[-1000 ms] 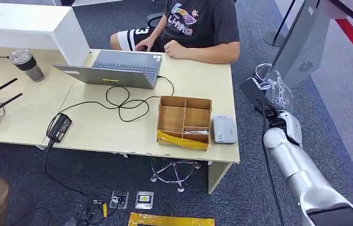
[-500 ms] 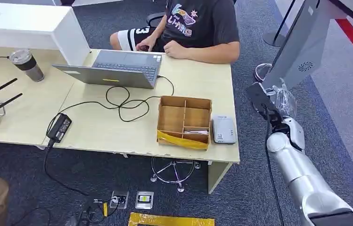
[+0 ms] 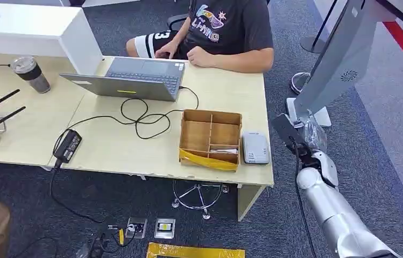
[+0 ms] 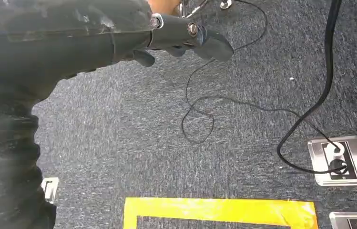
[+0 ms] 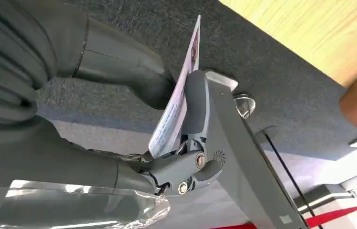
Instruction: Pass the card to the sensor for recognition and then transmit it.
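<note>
In the right wrist view, my right hand (image 5: 95,162) pinches a white printed card (image 5: 174,109) between the thick thumb (image 5: 119,67) and the dark fingers (image 5: 176,169), so the card is seen edge-on. In the head view, that hand (image 3: 316,137), wrapped in clear plastic, hangs off the table's right end, level with the grey-white sensor box (image 3: 255,148). The sensor box lies flat near the table's front right corner. My left hand (image 4: 186,38) hangs over the carpet with nothing in it, its fingers stretched out.
A wooden divider box (image 3: 211,138) stands just left of the sensor. A person (image 3: 226,27) sits behind the table at a laptop (image 3: 134,78) with cables. A grey slanted stand (image 3: 339,59) rises just behind my right hand. Floor sockets (image 4: 341,160) and yellow tape (image 4: 214,212) lie below.
My right hand with the card has come down and back toward me, from up beside the grey stand to the level of the table's right end.
</note>
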Robot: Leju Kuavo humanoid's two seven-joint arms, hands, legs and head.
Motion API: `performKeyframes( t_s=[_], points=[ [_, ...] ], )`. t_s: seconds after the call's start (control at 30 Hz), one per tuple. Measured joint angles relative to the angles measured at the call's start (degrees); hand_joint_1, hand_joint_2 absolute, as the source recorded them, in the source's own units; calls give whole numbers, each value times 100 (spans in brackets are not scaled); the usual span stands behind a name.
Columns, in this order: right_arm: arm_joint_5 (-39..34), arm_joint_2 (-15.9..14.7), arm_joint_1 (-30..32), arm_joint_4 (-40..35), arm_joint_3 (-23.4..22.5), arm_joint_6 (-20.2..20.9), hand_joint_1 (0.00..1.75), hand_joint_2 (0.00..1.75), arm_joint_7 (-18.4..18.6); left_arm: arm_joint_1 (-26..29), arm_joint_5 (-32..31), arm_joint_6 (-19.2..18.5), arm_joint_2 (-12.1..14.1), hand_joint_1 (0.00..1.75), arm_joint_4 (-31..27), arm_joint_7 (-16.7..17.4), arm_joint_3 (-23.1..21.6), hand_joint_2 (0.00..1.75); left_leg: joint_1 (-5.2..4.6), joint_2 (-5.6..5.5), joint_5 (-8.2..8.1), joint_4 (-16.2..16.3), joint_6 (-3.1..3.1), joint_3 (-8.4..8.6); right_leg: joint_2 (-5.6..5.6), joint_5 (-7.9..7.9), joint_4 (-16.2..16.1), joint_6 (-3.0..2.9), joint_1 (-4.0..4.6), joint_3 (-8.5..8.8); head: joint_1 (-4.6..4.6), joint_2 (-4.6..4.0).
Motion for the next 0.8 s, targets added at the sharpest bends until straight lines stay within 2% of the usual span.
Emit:
performKeyframes(
  t_s=[0.8],
  points=[
    [107,245,197,96,20,173,175,175,-85,3,11,-33,-2,0,0,13,2,175,0,0,0,0,0,0,0,0,1,0,0,1,0,0]
  ],
)
